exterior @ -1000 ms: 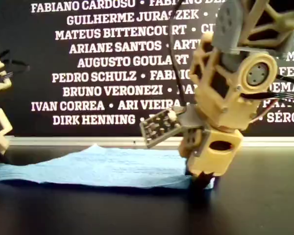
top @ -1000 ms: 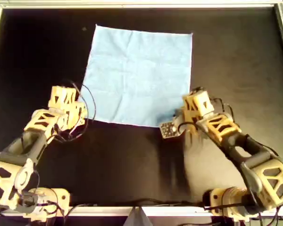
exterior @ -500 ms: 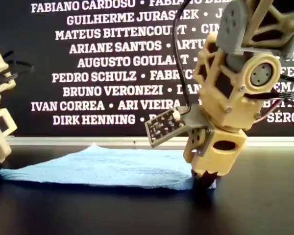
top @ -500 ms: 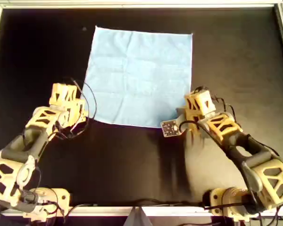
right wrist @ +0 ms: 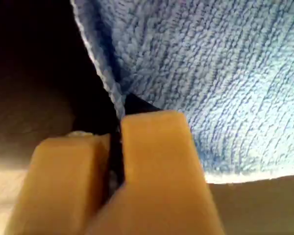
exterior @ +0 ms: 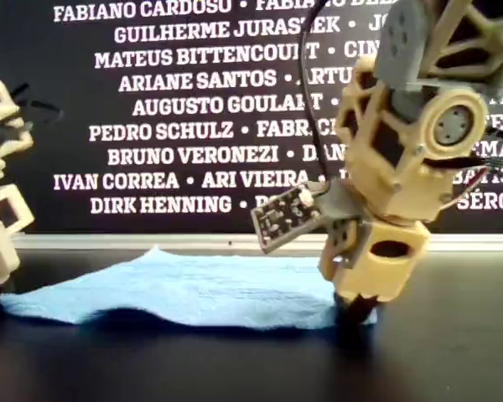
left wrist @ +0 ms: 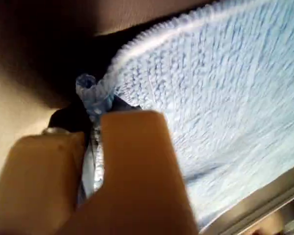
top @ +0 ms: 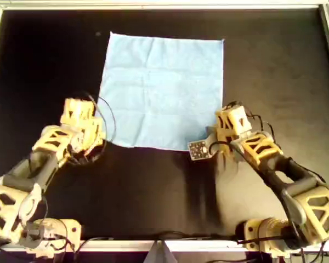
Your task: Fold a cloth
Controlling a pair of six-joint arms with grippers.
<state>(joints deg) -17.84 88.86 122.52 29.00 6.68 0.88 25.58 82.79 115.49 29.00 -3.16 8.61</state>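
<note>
Cloth point(top: 162, 90), a thin light-blue square fabric sheet with faint crease lines, lies spread on the black tabletop point(top: 274, 71), in the upper middle of the overhead view; its far edge runs close to the silver metal frame point(top: 153, 5) that borders the table, and its two near corners are each taken by a gripper; in the exterior view the sheet point(exterior: 193, 289) rests low on the table, its near edge rippled and raised a little off the surface toward that view's left; behind it stands a black wall panel printed with white names point(exterior: 168, 109). The beige lattice arm point(top: 30, 175) at the overhead view's left carries the left gripper point(top: 93, 137), whose jaws are pinched together on the near corner of the cloth at that side; the left wrist view shows the beige fingers point(left wrist: 132, 166) closed with a bunched fold of blue fabric between them. The other beige arm point(top: 279, 175), at the overhead view's right, carries the right gripper point(top: 219, 139), likewise clamped on the other near corner; the right wrist view shows its fingers point(right wrist: 157, 161) pressed together on the hem; a small grey perforated board point(top: 197, 149) juts from this gripper's side.
</note>
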